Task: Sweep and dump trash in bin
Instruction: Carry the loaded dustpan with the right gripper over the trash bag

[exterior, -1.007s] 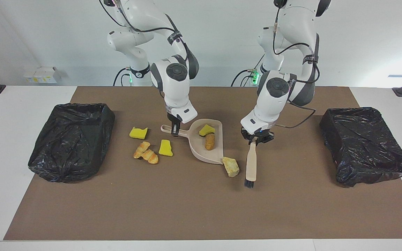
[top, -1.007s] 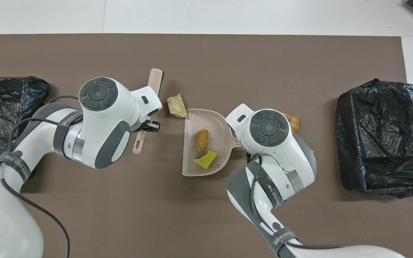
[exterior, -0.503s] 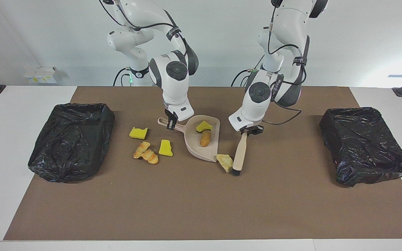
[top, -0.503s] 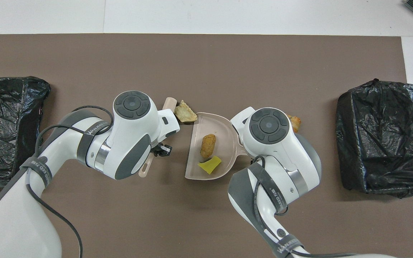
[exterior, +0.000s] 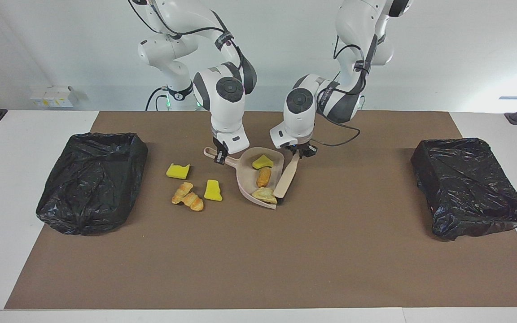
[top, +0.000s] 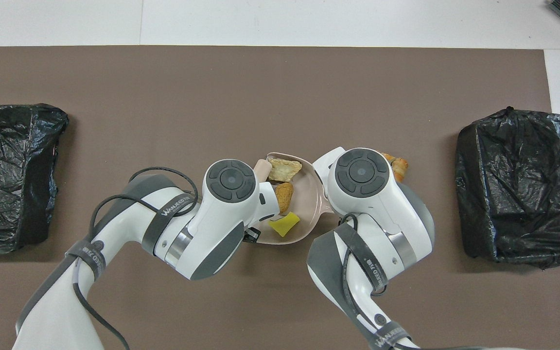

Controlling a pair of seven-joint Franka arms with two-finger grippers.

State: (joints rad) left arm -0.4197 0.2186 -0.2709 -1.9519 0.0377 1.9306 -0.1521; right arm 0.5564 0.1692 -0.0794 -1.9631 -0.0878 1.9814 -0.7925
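Observation:
The beige dustpan [exterior: 247,181] [top: 307,193] lies mid-mat, and my right gripper [exterior: 219,157] is shut on its handle. In it sit a yellow sponge chunk [exterior: 262,161] [top: 284,224], a brown bread piece [exterior: 263,176] [top: 284,195] and a pale bread chunk [exterior: 265,194] [top: 284,169] just inside its open edge. My left gripper [exterior: 302,152] is shut on the brush [exterior: 285,177], whose head [top: 262,167] touches the pale chunk. More trash lies on the mat toward the right arm's end: two yellow sponge chunks [exterior: 178,171] [exterior: 213,190] and croissant pieces [exterior: 188,197] [top: 396,165]. In the overhead view both wrists hide the grippers.
Two bins lined with black bags stand at the mat's ends, one at the right arm's end [exterior: 92,179] [top: 518,184] and one at the left arm's end [exterior: 469,184] [top: 12,170]. Bare brown mat stretches from the dustpan toward the table edge farthest from the robots.
My left arm swept the brush toward the dustpan and pushed the pale bread chunk from the mat into the pan's open edge. The right gripper and dustpan shifted slightly.

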